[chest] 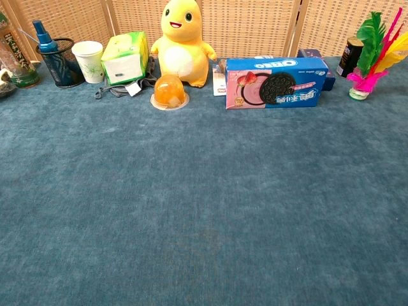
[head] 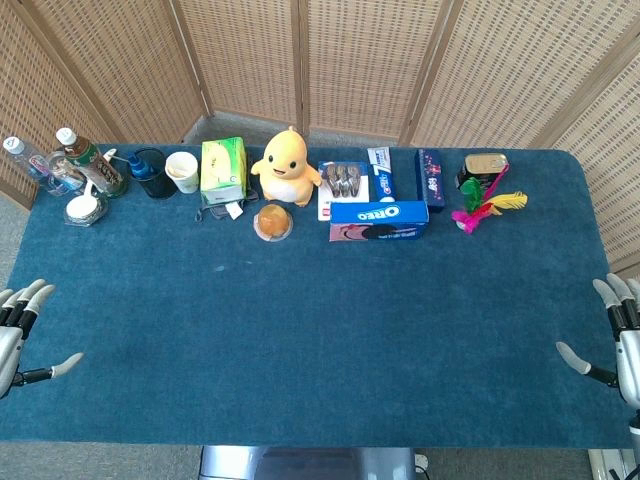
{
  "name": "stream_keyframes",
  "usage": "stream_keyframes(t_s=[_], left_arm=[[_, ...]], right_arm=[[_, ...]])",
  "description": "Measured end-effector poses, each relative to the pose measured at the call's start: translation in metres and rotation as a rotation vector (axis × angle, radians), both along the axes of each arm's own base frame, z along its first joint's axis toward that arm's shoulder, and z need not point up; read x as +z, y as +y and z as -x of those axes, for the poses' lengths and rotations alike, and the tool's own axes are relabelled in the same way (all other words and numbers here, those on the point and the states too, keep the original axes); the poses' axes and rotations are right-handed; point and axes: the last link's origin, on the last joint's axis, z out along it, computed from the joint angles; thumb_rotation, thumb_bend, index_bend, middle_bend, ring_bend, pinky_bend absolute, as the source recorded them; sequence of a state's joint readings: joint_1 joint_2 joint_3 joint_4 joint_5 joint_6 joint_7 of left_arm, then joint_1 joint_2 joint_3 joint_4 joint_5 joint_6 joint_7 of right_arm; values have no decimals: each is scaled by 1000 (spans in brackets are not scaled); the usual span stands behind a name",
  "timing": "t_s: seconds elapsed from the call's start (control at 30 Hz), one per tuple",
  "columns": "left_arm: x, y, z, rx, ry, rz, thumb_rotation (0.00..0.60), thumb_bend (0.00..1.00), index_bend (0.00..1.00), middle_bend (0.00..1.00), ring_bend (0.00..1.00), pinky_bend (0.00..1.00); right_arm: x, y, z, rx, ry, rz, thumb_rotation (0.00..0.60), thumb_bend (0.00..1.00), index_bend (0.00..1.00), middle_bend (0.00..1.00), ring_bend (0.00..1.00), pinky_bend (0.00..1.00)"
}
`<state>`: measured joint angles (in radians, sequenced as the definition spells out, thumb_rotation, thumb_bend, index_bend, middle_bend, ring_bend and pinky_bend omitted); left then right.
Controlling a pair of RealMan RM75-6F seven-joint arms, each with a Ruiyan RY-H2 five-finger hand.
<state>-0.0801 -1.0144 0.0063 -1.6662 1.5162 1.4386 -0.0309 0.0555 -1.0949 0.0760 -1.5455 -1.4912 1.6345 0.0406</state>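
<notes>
Fingers of the left hand [head: 18,330] and right hand [head: 615,335] are spread, holding nothing, at the surface's [head: 320,340] left and right edges. Nothing looks handled yet: Oreo box [head: 380,213], jelly cup [head: 273,221] and plush duck [head: 285,165] sit untouched along the far edge.

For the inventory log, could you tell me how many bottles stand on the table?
3: a clear bottle at the far left corner, and a green-labelled bottle just right of it. The blue-capped item in the mesh cup is the third, a spray bottle.
</notes>
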Motion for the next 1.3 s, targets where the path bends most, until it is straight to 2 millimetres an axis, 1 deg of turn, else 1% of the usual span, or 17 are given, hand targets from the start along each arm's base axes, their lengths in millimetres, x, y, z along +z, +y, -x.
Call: stream_keyframes(t_s=[0.23, 0.3, 0.37, 0.43, 0.5, 0.57, 0.6, 0.63, 0.7, 0.77, 0.9, 0.97, 1.03, 1.07, 1.1, 1.2, 1.3], left_arm=[[1, 0, 0, 0, 3, -5, 263, 0, 0, 0, 0, 38], [2, -1, 0, 1, 2, -11, 260, 0, 0, 0, 0, 38], [3, -1, 1, 3, 0, -15, 261, 0, 0, 0, 0, 38], [4, -1, 0, 3, -1, -19, 258, 0, 0, 0, 0, 38], [4, 0, 0, 2, -3, -23, 254, 0, 0, 0, 0, 38], [5, 0, 0, 3, -4, -24, 260, 0, 0, 0, 0, 38], [5, 1, 0, 5, -4, -24, 261, 0, 0, 0, 0, 38], [5, 1, 1, 6, -3, -25, 262, 0, 0, 0, 0, 38], [6, 1, 2, 9, -4, -28, 264, 0, 0, 0, 0, 38], [7, 1, 2, 13, -7, -31, 263, 0, 0, 0, 0, 38], [10, 2, 4, 19, -12, -39, 258, 0, 0, 0, 0, 38], [11, 2, 5, 22, -13, -42, 258, 0, 0, 0, 0, 38], [12, 2, 5, 25, -15, -43, 259, 0, 0, 0, 0, 38], [12, 2, 6, 26, -15, -43, 259, 0, 0, 0, 0, 38], [12, 2, 6, 27, -16, -43, 260, 0, 0, 0, 0, 38], [13, 2, 6, 29, -19, -44, 257, 0, 0, 0, 0, 38], [14, 2, 7, 29, -23, -47, 255, 0, 0, 0, 0, 38]], right_arm=[[-4, -1, -1, 5, 13, -21, 20, 0, 26, 0, 0, 136], [-8, -4, -3, 13, 13, -38, 21, 0, 26, 0, 0, 169], [-14, -8, -7, 30, 9, -66, 23, 0, 27, 0, 0, 260], [-20, -13, -12, 52, 8, -93, 23, 0, 41, 0, 0, 404], [-29, -19, -20, 90, 8, -130, 23, 0, 62, 0, 10, 520], [-39, -27, -31, 133, 9, -174, 22, 1, 85, 0, 74, 638], [-45, -31, -37, 153, 9, -195, 25, 5, 104, 0, 131, 714], [-51, -35, -43, 175, 8, -216, 27, 10, 115, 0, 163, 755], [-67, -44, -60, 232, 3, -270, 31, 17, 131, 0, 195, 797], [-84, -52, -76, 283, 3, -324, 31, 19, 143, 0, 210, 818], [-114, -59, -102, 343, 5, -416, 31, 28, 149, 0, 208, 818], [-129, -63, -116, 376, 13, -456, 84, 60, 149, 0, 207, 817], [-142, -66, -129, 412, 20, -488, 235, 165, 149, 0, 205, 812], [-150, -68, -138, 437, 26, -503, 290, 209, 148, 0, 204, 810], [-155, -70, -143, 453, 33, -511, 362, 271, 148, 0, 202, 807], [-167, -74, -155, 488, 57, -529, 477, 386, 147, 0, 199, 804], [-178, -78, -166, 519, 83, -549, 535, 430, 146, 0, 201, 805]])
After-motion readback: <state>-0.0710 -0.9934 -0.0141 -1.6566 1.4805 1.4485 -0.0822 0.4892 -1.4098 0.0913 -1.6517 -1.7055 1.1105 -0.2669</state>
